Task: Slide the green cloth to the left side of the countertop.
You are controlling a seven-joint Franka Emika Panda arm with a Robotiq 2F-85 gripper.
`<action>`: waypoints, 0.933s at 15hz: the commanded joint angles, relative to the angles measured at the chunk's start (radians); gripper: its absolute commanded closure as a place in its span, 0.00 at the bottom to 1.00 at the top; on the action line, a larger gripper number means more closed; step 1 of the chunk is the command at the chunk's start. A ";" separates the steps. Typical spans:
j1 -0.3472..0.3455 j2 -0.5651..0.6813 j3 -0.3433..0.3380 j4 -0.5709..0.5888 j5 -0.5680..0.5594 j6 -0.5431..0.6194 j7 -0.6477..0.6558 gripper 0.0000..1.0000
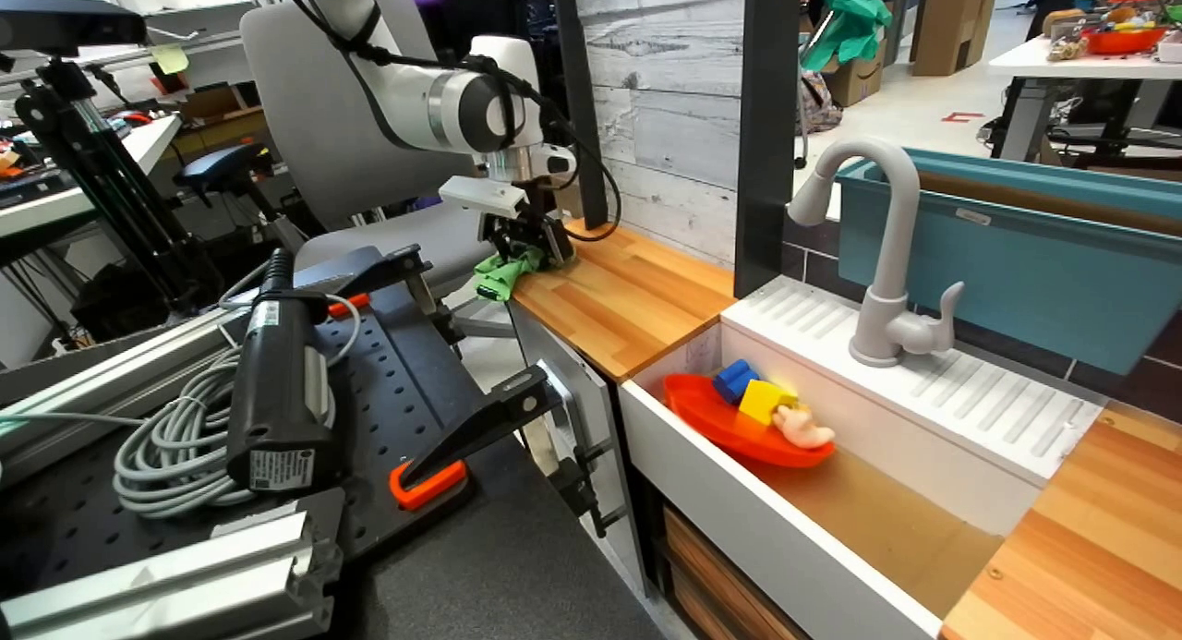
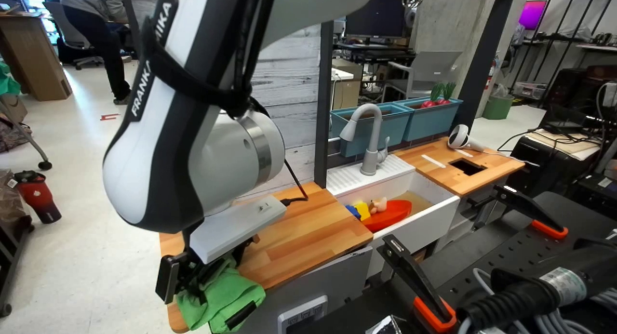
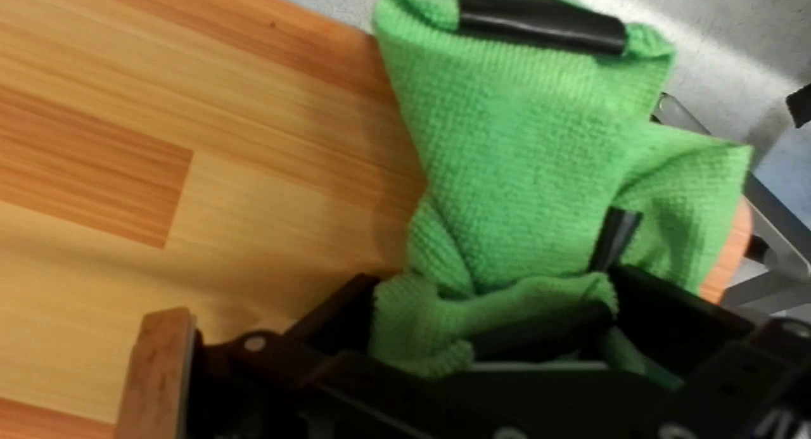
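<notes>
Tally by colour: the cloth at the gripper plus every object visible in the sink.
Green fabric cloth with black strips: 1
Orange-red boat-shaped dish: 1
Blue chunky toy: 1
Yellow block-shaped toy: 1
Pale pink rounded toy: 1
Total: 5

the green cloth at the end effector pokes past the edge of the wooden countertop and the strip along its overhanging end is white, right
Not quite: the strip is black, not white, as the wrist view shows. The rest holds: the green cloth is at the end effector and pokes past the edge of the wooden countertop.
</notes>
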 commanded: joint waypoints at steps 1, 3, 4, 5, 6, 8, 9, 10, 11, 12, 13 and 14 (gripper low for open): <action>-0.002 -0.104 0.019 -0.117 -0.006 0.035 0.008 0.00; -0.011 -0.162 0.027 -0.168 0.004 0.061 0.016 0.00; -0.016 -0.198 0.030 -0.201 0.009 0.081 0.021 0.00; -0.020 -0.230 0.032 -0.231 0.011 0.104 0.023 0.00; -0.022 -0.263 0.033 -0.260 0.013 0.126 0.026 0.00; -0.029 -0.338 0.038 -0.329 0.016 0.166 0.029 0.00; -0.034 -0.368 0.040 -0.357 0.015 0.175 0.021 0.00; -0.036 -0.396 0.039 -0.379 0.011 0.163 0.016 0.00; -0.014 -0.310 0.022 -0.278 0.002 0.139 0.023 0.00; -0.017 -0.340 0.022 -0.305 0.002 0.139 0.023 0.00; -0.019 -0.361 0.023 -0.326 0.001 0.139 0.023 0.00; -0.020 -0.373 0.023 -0.339 0.001 0.139 0.023 0.00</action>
